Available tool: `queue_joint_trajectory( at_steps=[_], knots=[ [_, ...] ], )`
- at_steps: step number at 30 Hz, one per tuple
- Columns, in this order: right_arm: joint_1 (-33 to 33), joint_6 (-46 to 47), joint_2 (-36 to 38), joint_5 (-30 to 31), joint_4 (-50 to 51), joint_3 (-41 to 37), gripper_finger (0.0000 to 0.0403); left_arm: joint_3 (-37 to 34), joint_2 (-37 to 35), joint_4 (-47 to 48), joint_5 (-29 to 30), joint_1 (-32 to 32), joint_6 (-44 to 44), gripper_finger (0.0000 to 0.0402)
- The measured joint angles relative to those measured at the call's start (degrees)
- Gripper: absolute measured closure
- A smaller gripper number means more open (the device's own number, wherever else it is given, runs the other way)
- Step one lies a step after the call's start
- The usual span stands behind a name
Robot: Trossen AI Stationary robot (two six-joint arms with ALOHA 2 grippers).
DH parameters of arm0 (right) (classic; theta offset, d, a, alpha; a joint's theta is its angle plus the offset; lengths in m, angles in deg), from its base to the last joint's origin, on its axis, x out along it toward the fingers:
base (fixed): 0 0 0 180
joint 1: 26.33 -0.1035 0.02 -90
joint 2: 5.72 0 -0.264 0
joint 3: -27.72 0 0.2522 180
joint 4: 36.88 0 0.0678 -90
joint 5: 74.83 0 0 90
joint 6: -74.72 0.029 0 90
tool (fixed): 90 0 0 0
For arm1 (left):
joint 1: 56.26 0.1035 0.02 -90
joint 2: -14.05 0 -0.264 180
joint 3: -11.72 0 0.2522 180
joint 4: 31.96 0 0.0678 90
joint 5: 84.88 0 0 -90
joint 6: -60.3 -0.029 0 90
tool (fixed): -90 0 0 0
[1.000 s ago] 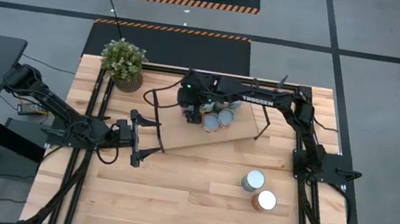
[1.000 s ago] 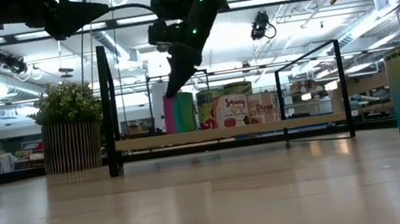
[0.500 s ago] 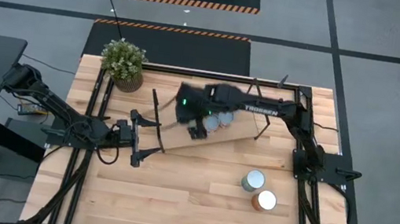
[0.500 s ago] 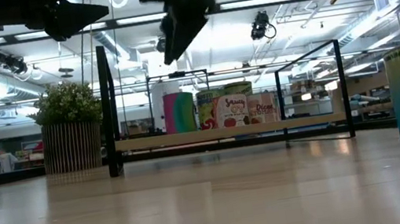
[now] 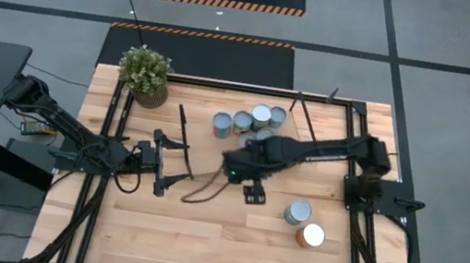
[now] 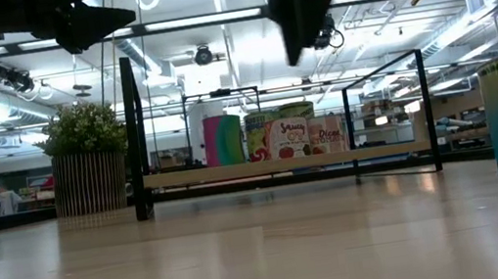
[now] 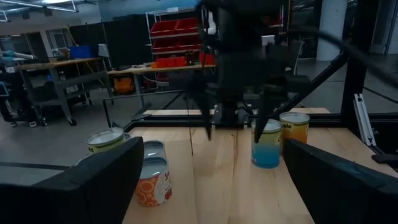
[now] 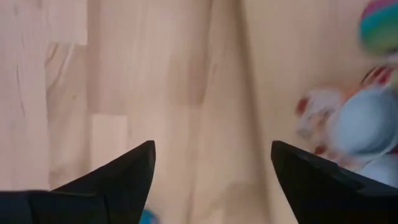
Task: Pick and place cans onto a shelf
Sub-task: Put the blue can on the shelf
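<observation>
Six cans [image 5: 249, 121] stand together in a tight group on the far part of the shelf [image 5: 200, 150], touching or almost touching each other. Two more wait on the bare tabletop [image 5: 200, 238], well apart from the shelf on the near right: a silver-topped can [image 5: 298, 212] and, just beside it on its near-right side, the white-topped can with the orange-brown side [image 5: 311, 235].

The right gripper [image 5: 253, 193] hangs above the table between the shelf and these two cans, its fingers spread apart and holding nothing; the right wrist view looks straight down on wood. The left gripper [image 5: 171, 161] waits near the left end of the shelf, also spread wide and empty.

The step in hand seems to be reaching for the next can. To do it well, the claw should come straight down over the silver-topped one, centred, with one finger passing cleanly between the two neighbours so the second is not pushed.
</observation>
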Motion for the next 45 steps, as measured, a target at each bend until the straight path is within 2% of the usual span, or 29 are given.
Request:
queue_joint_trajectory(
  at_steps=[6, 10, 14, 21, 26, 34, 45],
  knots=[
    [-3.45, 11.67, 9.60, 0.03, -8.58, -17.06, 0.0080, 0.00, 0.00, -0.06, 0.00, 0.00, 0.01, 0.0013],
    [-6.10, 19.83, 14.68, -0.15, -11.11, -24.36, 0.0080, 0.00, 0.00, -0.11, 0.00, 0.00, 0.00, 0.0013],
    [-9.62, 27.50, 18.67, 0.45, -8.76, -26.32, 0.0080, 0.00, 0.00, -0.14, 0.00, 0.00, 0.02, 0.0013],
    [-15.01, 39.64, 24.51, 5.14, 1.85, -27.53, 0.0080, 0.00, 0.00, -0.46, 0.00, 0.00, 0.31, 0.0013],
    [-17.53, 45.71, 28.83, 5.43, 5.09, -32.70, 0.0080, 0.00, 0.00, -0.43, 0.00, 0.00, 1.04, 0.0013],
    [-19.15, 50.26, 34.80, 1.13, 4.99, -41.13, 0.0080, 0.00, 0.00, -0.44, 0.00, 0.02, 1.01, 0.0013],
    [-18.54, 47.76, 35.39, -0.35, 8.14, -41.54, 0.0079, 0.00, 0.01, -0.43, 0.01, 0.02, 1.01, 0.0013]
  ],
)
